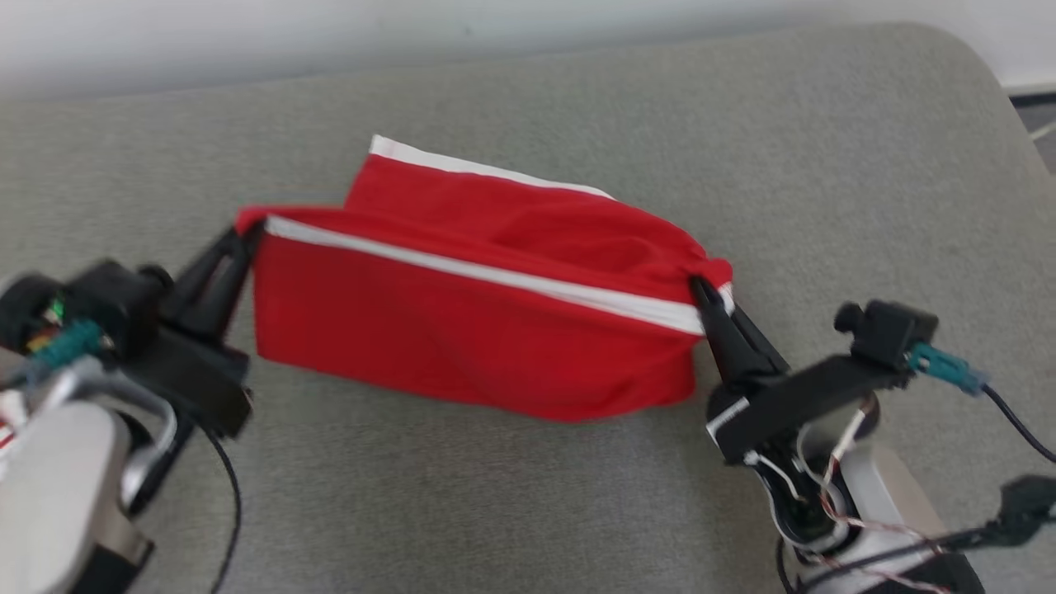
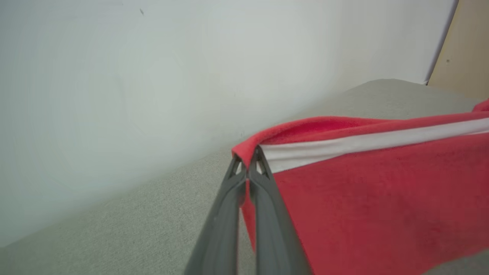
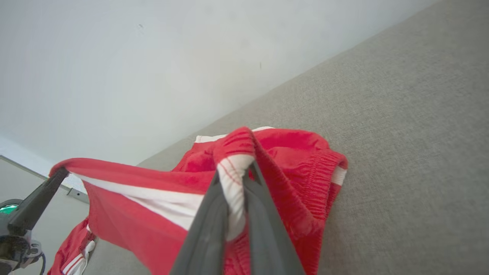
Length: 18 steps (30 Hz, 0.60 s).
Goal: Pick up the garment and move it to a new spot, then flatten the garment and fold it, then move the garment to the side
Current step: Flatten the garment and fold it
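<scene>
Shorts, red with a white stripe down the side, are stretched out between the two pincers over the middle of the grey cloth-covered tabletop. The left pincer is pinched tight on the left end of the top fold. The right pincer is pinched on the right end, with a bunch of white stripe and stretchy waistband squeezed between its fingers. The top fold is lifted up. One part hangs down on the near side like a little curtain. The far part rests on the tabletop behind it.

I think the shorts are light and very soft. They bend and sag wherever nothing holds them, so they will not lie flat by themselves. The cloth looks a bit fuzzy, not slippery, so a pinch should hold well. The best places to hold are the ends and corners, one on each side, so the cloth pulls straight. The thick waistband looks like a good strong spot. Pulling too hard could bunch the cloth up.
</scene>
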Motion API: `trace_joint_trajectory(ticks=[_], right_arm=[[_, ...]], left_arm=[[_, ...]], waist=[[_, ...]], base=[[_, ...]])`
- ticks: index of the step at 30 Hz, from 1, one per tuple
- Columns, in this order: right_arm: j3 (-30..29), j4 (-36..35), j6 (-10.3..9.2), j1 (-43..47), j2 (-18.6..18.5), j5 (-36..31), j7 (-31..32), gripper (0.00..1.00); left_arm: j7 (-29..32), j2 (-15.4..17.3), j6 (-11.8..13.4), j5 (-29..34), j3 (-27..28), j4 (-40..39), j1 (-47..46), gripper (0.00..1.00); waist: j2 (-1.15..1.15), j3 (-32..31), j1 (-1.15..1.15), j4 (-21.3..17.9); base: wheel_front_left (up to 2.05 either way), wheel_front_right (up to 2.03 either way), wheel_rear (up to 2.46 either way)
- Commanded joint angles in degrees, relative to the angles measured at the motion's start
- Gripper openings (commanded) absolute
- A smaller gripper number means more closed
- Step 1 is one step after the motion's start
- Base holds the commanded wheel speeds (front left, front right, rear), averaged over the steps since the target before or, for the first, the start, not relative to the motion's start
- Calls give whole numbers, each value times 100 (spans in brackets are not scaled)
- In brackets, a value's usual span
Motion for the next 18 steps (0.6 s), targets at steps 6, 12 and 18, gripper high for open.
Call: trace_joint_trajectory(ticks=[6, 12, 18], right_arm=[[220, 783, -6, -925, 230, 262, -260, 0], [469, 1607, -6, -1667, 387, 557, -525, 0], [695, 2297, -6, -2271, 461, 891, -814, 0]], left_arm=[[403, 372, -23, -203, -128, 516, -968, 0], [557, 589, -39, -373, -457, 1165, -1678, 0], [544, 771, -40, -551, -912, 1741, -2270, 0]], waist=[[-1, 812, -1, -751], [-1, 1097, -1, -1031], [-1, 1259, -1, -1207]], base=[[0, 0, 0], [0, 0, 0], [0, 0, 0]])
